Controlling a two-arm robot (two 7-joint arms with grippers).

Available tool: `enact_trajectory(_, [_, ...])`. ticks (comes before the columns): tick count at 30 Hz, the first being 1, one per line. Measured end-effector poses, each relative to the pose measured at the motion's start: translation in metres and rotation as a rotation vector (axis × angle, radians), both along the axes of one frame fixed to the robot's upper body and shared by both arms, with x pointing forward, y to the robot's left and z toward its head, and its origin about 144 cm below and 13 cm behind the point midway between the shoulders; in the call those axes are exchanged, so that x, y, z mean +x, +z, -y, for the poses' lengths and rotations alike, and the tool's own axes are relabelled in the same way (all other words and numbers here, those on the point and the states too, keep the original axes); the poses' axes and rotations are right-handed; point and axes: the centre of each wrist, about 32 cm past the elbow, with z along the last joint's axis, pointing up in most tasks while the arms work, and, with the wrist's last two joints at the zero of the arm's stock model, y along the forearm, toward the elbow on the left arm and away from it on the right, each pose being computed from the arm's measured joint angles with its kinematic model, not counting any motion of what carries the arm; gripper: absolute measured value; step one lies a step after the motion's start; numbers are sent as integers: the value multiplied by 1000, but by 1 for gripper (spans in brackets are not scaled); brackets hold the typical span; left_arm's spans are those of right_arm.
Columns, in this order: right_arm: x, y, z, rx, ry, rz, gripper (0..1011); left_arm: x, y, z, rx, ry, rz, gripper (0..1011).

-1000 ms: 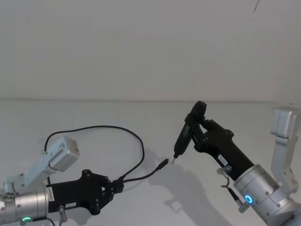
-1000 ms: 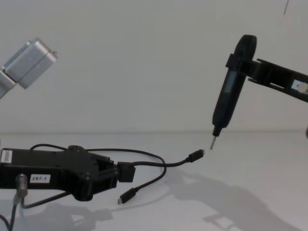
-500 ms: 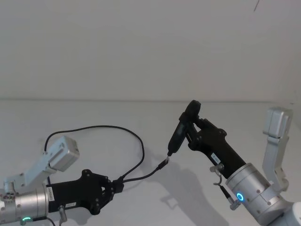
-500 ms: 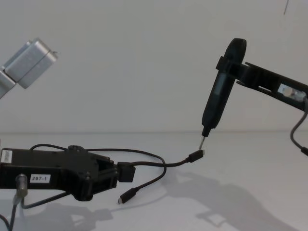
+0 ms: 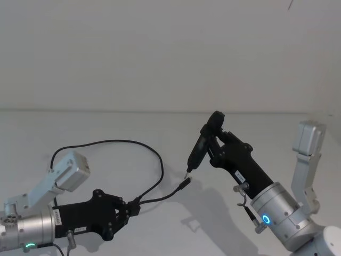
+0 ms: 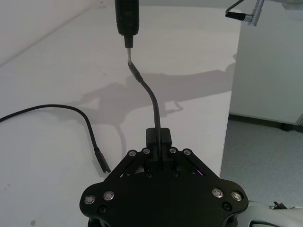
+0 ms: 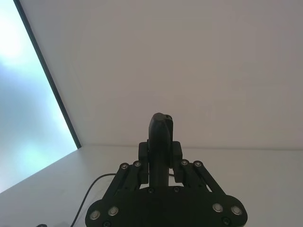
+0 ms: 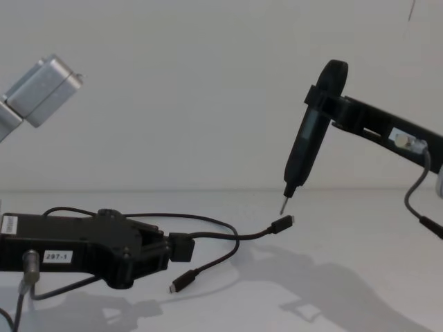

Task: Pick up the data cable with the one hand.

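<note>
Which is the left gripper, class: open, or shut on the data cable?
Shut on the data cable. The left gripper has its fingers closed around the cable's black junction block, and in the chest view one plug end juts out above the table.

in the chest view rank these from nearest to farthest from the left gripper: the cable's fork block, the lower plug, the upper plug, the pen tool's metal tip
1. Fork block of the data cable, clamped in the left gripper.
2. Lower plug, just right of and below the gripper.
3. Upper plug, farther right, raised off the table.
4. Metal tip of the pen tool in the right gripper, just above that plug.
</note>
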Motion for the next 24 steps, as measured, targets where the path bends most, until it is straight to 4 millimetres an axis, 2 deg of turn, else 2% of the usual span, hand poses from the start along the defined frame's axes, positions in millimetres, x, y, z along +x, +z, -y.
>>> enact_trajectory(24, [13,-12,10,-28,-6,17,279,0,0,0,0,0,0,39])
